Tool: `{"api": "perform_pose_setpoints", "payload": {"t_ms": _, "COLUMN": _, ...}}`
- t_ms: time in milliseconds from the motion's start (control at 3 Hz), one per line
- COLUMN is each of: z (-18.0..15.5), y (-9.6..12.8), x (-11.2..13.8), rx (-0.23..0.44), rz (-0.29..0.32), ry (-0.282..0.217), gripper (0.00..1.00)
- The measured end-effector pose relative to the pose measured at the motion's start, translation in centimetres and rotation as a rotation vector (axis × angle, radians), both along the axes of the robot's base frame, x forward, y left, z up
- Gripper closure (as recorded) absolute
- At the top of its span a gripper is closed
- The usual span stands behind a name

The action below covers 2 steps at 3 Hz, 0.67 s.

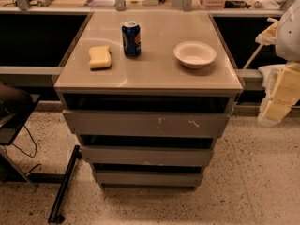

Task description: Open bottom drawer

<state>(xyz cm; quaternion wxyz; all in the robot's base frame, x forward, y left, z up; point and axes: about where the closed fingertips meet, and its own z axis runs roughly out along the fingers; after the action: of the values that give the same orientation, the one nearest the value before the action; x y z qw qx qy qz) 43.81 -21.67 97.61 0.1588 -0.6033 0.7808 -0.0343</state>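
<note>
Our gripper (pixel 280 95) hangs at the right edge, well apart from the cabinet (pixel 154 74); its jaws are spread open; the bottom drawer (pixel 147 177) sits lowest; we judge the approach pending, needing a low reach.

Rounded white arm shell (pixel 289 29), pale yellow blocky jaws low at the right edge

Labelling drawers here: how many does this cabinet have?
3, stacked: the wide scratched grey top drawer, the mid-sized grey middle drawer, the short plain grey-brown bottom drawer nearest the floor. None looks hidden. The cream gripper hangs at the right edge.
</note>
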Motion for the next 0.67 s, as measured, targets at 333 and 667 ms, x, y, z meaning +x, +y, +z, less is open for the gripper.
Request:
{"api": "perform_pose_setpoints", "payload": {"t_ms": 333, "z": 0.0, "y": 0.0, "x": 0.0, "rx": 0.0, "rz": 0.0, "ry": 0.0, "gripper": 0.0}}
{"api": "perform_pose_setpoints", "payload": {"t_ms": 667, "z": -0.64, "y": -0.1, "x": -0.16, "rx": 0.02, "rz": 0.0, "ry": -0.011, "gripper": 0.0}}
